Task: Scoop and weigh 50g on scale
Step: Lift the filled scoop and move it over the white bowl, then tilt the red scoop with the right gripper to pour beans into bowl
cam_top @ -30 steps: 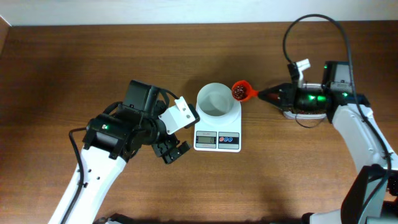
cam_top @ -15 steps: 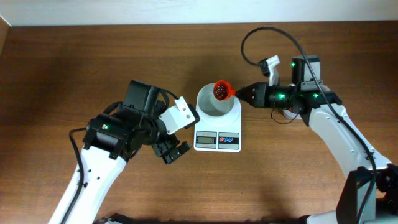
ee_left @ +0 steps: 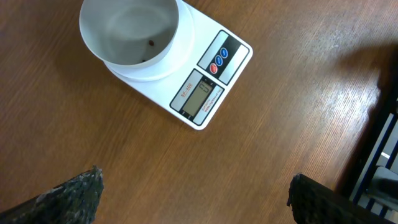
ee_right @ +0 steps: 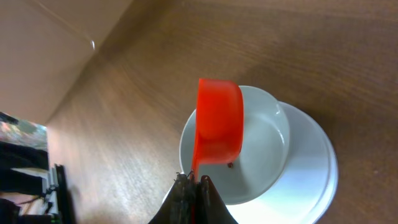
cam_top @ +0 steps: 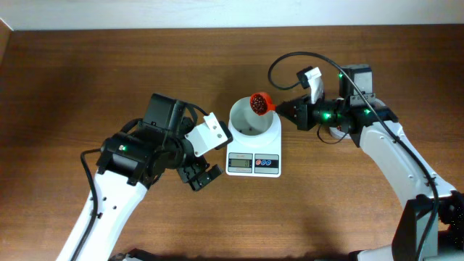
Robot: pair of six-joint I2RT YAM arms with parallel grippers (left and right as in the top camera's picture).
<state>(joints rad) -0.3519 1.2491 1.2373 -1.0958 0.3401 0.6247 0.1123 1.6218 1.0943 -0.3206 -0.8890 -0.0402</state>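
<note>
The right arm (cam_top: 391, 156) has swung the red scoop (cam_top: 257, 103) over the bowl (cam_top: 250, 125), jaws clamped on its handle; left jaws gape.

A robotics lab bench is indicated rather than a home. A left arm (cam_top: 116, 181) and a right arm (cam_top: 406, 163), both white and black, are mounted at a bare wood-grain table (cam_top: 72, 80). A loose black cable (cam_top: 293, 53) and lit green lights (cam_top: 328, 114) are carried by the right one. A scale (cam_top: 254, 164) with a white bowl (cam_top: 246, 125) is placed mid-table, a red scoop (cam_top: 259, 103) held over it. A plain pale wall (cam_top: 217, 13) is seen behind.
</note>
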